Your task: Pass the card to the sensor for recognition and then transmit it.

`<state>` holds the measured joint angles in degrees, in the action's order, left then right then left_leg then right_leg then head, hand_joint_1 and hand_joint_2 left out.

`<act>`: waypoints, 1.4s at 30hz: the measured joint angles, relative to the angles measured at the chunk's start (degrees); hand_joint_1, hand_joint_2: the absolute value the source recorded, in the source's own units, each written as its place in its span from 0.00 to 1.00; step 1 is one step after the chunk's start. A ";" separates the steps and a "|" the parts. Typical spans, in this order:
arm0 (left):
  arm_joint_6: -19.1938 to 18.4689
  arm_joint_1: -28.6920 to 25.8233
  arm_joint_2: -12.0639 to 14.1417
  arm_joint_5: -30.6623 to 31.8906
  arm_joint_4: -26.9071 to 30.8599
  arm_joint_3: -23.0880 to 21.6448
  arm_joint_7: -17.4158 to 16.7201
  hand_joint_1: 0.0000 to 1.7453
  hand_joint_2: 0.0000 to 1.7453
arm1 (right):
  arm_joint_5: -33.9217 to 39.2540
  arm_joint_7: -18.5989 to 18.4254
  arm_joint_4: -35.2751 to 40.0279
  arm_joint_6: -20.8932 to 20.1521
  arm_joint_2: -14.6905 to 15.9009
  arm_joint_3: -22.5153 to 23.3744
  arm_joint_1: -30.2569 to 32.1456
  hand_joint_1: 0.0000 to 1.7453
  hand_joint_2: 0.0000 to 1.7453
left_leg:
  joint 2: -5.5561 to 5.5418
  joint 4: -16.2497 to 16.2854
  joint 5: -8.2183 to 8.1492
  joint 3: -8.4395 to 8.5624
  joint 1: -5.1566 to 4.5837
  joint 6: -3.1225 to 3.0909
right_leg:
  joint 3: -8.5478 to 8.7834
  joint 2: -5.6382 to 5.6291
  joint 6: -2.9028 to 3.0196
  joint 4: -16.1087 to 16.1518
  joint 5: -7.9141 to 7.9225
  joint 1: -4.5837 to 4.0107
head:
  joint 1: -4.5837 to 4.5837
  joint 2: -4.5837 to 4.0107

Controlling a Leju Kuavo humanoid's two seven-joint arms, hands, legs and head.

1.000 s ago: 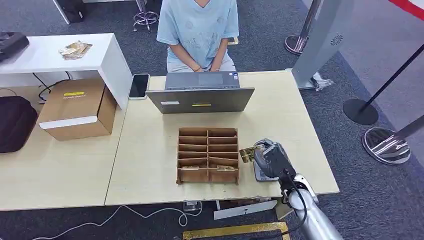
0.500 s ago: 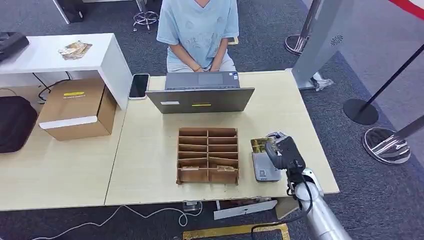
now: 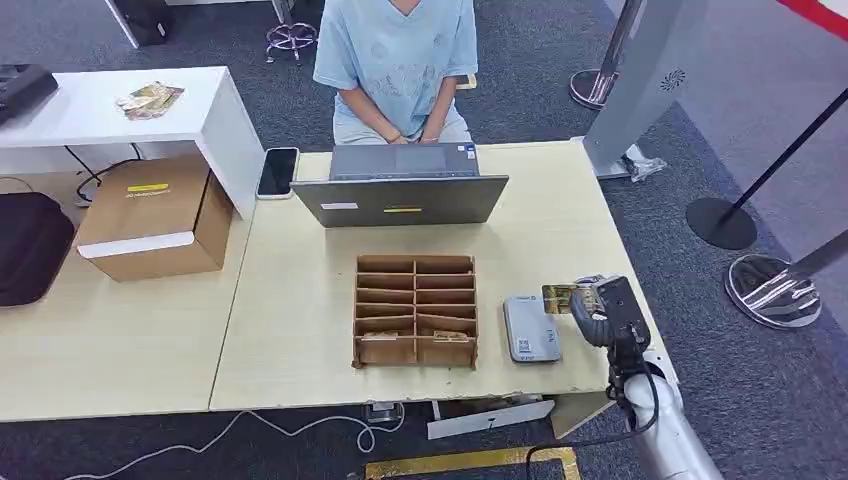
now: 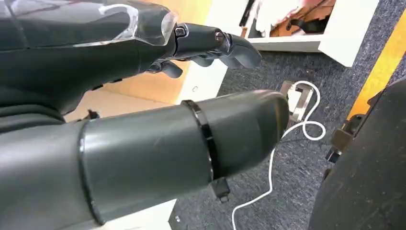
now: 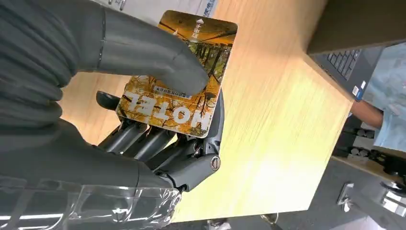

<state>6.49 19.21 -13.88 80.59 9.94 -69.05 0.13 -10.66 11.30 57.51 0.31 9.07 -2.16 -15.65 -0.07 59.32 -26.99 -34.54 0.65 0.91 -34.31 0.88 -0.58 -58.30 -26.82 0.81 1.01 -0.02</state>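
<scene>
Fingers, right hand: thumb pressed on the face of 1 card, dark fingers curled behind it, so the card is pinched flat.
Fingers, left hand: seen in the left wrist view above grey carpet and a white cable; dark fingers open and stretched out, nothing seen in them.
Card: 1, orange and yellow print, held above the table just to the right of the sensor, not touching it.
Sensor: 1 flat grey pad lying on the table between the divider box and the right hand.
Divider box: 1 brown cardboard box with 2 columns of slots, near the front middle of the table.
Laptop: 1, open, at the far edge.
Phone: 1, dark, left of the laptop.
Cardboard carton: 1, on the left table.
Person: 1, seated behind the laptop in a light blue shirt.
</scene>
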 joint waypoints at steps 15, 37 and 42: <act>0.00 0.04 -0.02 -1.05 0.00 -0.11 0.46 0.00 0.00 | -3.87 0.15 -5.36 -1.64 -0.37 -0.85 -5.31 1.00 1.00 | -0.02 0.00 0.01 0.00 0.00 0.00 | 0.01 0.03 0.00 -0.02 0.00 0.01 | 0.00 0.00; 0.00 0.05 -0.09 -0.26 0.00 -0.24 0.48 0.00 0.00 | -2.50 -0.35 -7.98 -0.04 -0.13 0.57 -3.00 1.00 1.00 | 0.01 0.00 0.00 0.01 0.00 0.00 | 0.00 -0.02 0.00 0.00 0.00 0.01 | 0.00 0.00; 0.00 0.10 -0.13 0.00 0.00 -0.48 0.48 0.00 0.00 | -1.91 -1.03 -7.21 -0.92 -0.11 1.46 -1.77 1.00 1.00 | 0.03 0.00 0.00 0.02 0.00 0.00 | -0.01 -0.05 0.00 0.00 0.00 0.00 | 0.00 0.00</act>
<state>6.49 19.31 -14.01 80.59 9.94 -69.53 0.61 -12.57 10.27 50.29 -0.61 8.96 -0.70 -17.42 -0.04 59.32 -26.99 -34.53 0.65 0.91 -34.32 0.83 -0.58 -58.31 -26.82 0.81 1.01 -0.02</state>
